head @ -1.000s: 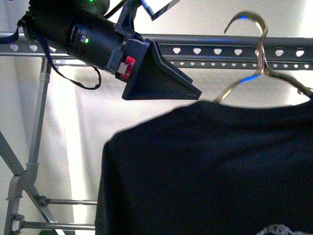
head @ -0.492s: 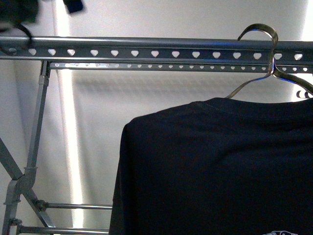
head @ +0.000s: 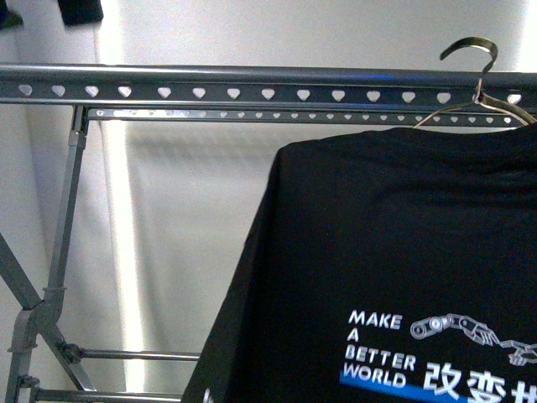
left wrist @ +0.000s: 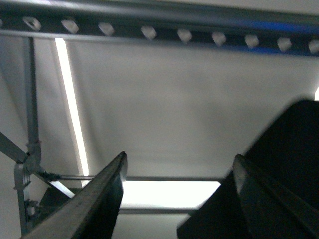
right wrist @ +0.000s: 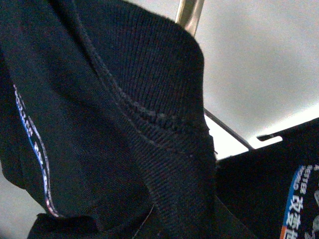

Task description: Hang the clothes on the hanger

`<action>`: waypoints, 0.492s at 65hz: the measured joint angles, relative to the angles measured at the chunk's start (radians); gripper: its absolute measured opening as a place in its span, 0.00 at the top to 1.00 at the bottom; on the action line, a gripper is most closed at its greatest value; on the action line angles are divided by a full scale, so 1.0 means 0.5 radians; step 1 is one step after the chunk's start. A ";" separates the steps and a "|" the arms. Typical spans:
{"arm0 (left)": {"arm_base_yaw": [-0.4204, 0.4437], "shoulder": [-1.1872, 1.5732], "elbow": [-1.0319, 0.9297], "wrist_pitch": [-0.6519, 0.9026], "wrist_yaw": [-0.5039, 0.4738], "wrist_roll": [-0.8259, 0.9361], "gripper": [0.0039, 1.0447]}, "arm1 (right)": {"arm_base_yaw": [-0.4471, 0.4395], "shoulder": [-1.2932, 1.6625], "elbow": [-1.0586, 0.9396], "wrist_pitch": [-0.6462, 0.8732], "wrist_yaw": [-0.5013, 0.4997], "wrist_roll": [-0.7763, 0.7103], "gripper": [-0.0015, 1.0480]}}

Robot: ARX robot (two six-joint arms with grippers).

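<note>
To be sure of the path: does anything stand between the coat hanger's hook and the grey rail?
Nothing visible does. The coat hanger carrying the T-shirt has its hook at the rail, rising above its top edge.

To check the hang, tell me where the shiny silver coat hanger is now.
Front view, upper right: the shiny silver coat hanger has its hook at the grey heart-holed metal rail, with the black printed T-shirt draped from it.

Plain white wall (head: 193,227), bright vertical light strip (head: 118,252), soft shadows
</note>
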 joint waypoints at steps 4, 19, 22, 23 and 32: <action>0.010 -0.066 -0.170 0.072 0.018 0.019 0.51 | 0.006 0.037 0.085 -0.050 0.053 0.095 0.97; 0.127 -0.360 -0.728 0.321 0.059 0.047 0.87 | 0.049 0.204 0.362 -0.074 0.368 0.241 0.97; 0.138 -0.411 -0.810 0.353 0.079 0.050 0.94 | 0.070 0.239 0.410 -0.081 0.441 0.239 0.97; 0.140 -0.423 -0.829 0.361 0.084 0.050 0.96 | 0.080 0.254 0.436 -0.091 0.466 0.238 0.97; 0.172 -0.560 -1.054 0.429 0.132 0.054 0.97 | 0.115 0.394 0.593 -0.134 0.757 0.189 0.97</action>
